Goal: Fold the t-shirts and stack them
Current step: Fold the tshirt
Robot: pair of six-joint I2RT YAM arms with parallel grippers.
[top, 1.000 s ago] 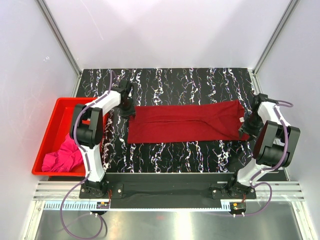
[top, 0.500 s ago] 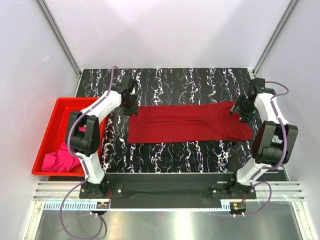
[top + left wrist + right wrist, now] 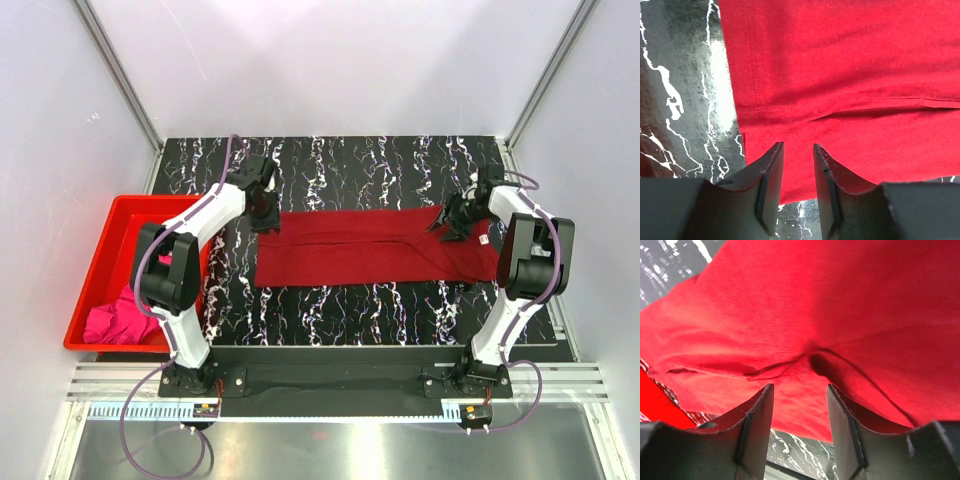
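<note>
The dark crimson t-shirt (image 3: 360, 245) lies folded into a long strip across the middle of the black marbled table (image 3: 350, 165). My left gripper (image 3: 267, 212) hangs over the strip's far left corner. In the left wrist view this gripper (image 3: 796, 147) is open a narrow way, with red cloth (image 3: 850, 75) below it and nothing between its fingers. My right gripper (image 3: 448, 222) is over the strip's right part. In the right wrist view it (image 3: 800, 388) stands open above wrinkled cloth (image 3: 815, 305). The magenta pink t-shirt (image 3: 118, 318) lies crumpled in the bin.
A red plastic bin (image 3: 120, 212) sits at the table's left edge, beside the left arm's base. Grey walls with metal posts close in the back and both sides. Bare marbled table shows behind and in front of the strip.
My right gripper has left the strip's near right end, swung to the far side and moved left over the cloth. My left gripper has shifted slightly right at the far left corner.
</note>
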